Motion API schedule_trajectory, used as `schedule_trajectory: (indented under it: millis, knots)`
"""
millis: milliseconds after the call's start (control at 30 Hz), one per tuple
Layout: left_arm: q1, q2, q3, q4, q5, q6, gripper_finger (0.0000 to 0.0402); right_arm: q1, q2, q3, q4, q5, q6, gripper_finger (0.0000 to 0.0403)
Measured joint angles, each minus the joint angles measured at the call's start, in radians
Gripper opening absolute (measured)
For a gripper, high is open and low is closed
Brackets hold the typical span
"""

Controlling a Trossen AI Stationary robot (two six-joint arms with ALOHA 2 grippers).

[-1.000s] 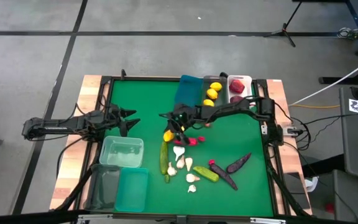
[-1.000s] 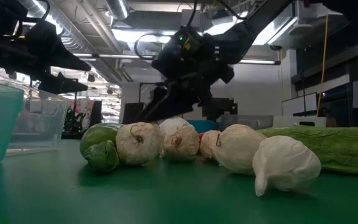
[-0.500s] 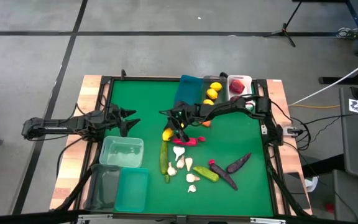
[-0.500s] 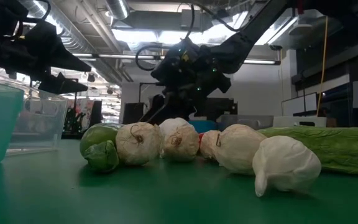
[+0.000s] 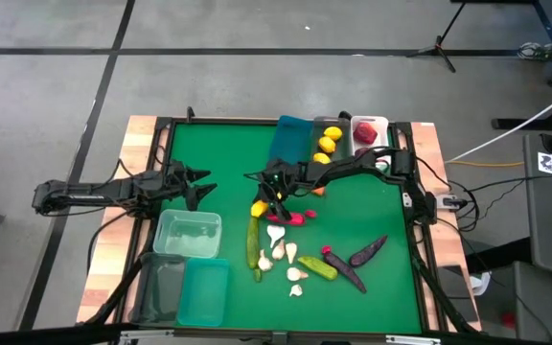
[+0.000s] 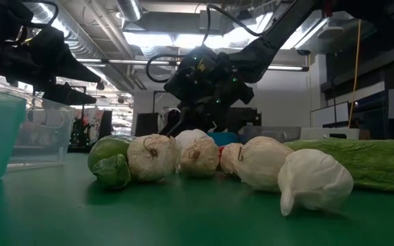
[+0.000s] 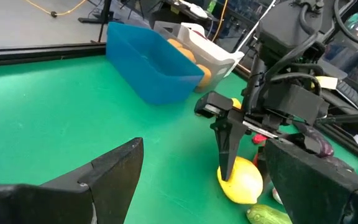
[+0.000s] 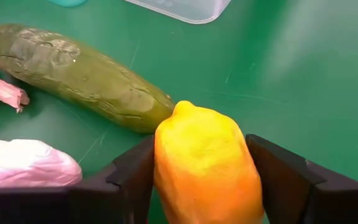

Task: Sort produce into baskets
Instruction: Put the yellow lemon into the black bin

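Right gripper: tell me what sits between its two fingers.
A yellow lemon fills the gap between the right gripper's fingers; the right wrist view shows it plainly, with a green cucumber just beyond the lemon's tip.

The lemon (image 8: 205, 165) runs off the right wrist picture's edge; the cucumber (image 6: 361, 162) is cut off too.

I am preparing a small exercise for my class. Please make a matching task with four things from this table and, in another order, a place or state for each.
Things:
1. lemon on the mat
2. red apple
3. left pincer
4. blue bin

Places or states:
a. lies in the white bin
b. open, holding nothing
c. between the right pincer's fingers
d. holds no produce

Pairs: 1-c, 2-a, 3-b, 4-d
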Motion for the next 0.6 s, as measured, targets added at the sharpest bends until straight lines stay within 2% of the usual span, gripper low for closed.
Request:
schedule_trajectory:
  millis: [200, 433, 600]
  knots:
    - [0.0, 0.0, 0.0, 0.0, 0.0, -0.016, 0.0329, -0.001, -0.018, 0.0, -0.039, 0.007, 0.03, 0.0184]
    - [0.0, 0.0, 0.0, 0.0, 0.0, -0.018, 0.0329, -0.028, -0.142, -0.002, -0.125, 0.018, 0.004, 0.0202]
    - [0.0, 0.0, 0.0, 0.0, 0.0, -0.018, 0.0329, -0.095, -0.259, -0.004, -0.238, 0.018, 0.001, 0.0195]
